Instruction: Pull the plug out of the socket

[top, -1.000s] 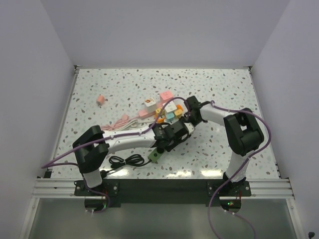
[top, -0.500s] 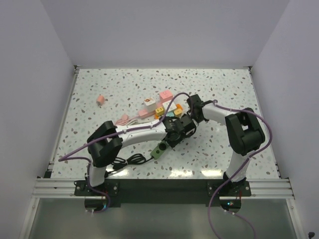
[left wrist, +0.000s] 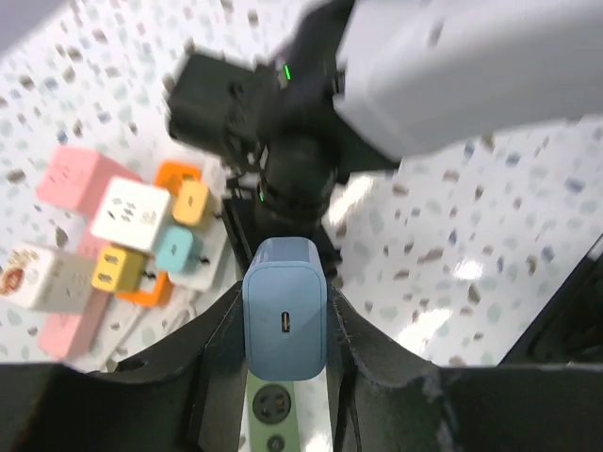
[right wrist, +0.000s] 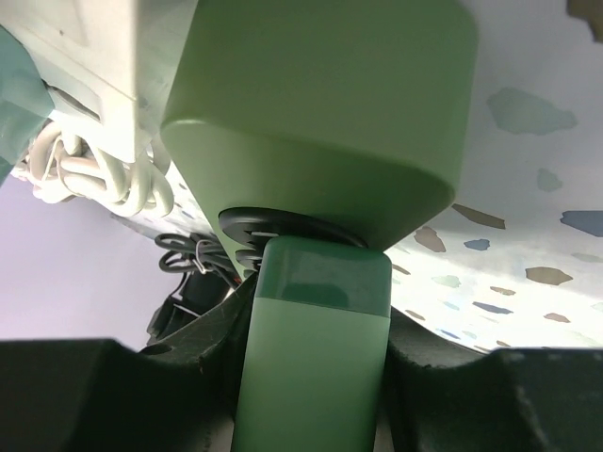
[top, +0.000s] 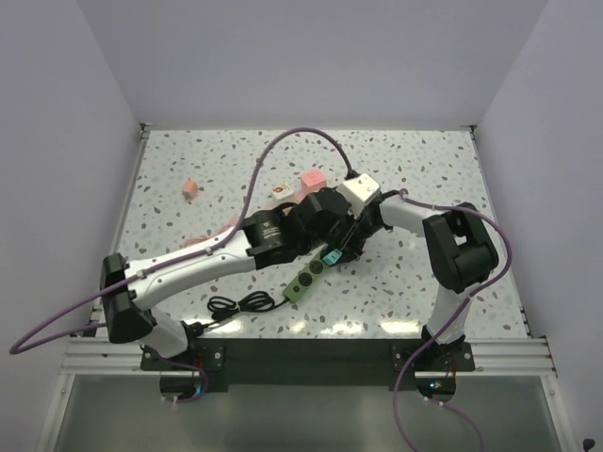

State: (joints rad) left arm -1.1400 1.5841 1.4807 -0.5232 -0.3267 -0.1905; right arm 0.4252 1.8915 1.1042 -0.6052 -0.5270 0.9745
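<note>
My left gripper (top: 331, 252) is shut on a blue plug (left wrist: 285, 320). It holds the plug high above the green socket strip (top: 304, 281). In the left wrist view a bare round socket of the strip (left wrist: 272, 407) shows right under the plug. My right gripper (top: 354, 235) is shut on a small blue-green plug at the far end of the green strip (right wrist: 316, 348) and holds it there. Its dark fingers (right wrist: 179, 377) press on both sides of the small plug.
A cluster of coloured plug adapters (top: 303, 185) lies just behind the grippers and also shows in the left wrist view (left wrist: 132, 221). A pink cube (top: 191, 188) sits at the far left. The strip's coiled black cable (top: 240, 303) lies near the front edge.
My left arm has risen and swung, and its gripper has lifted the blue plug up off the green strip. The right gripper has kept its hold on the small plug.
</note>
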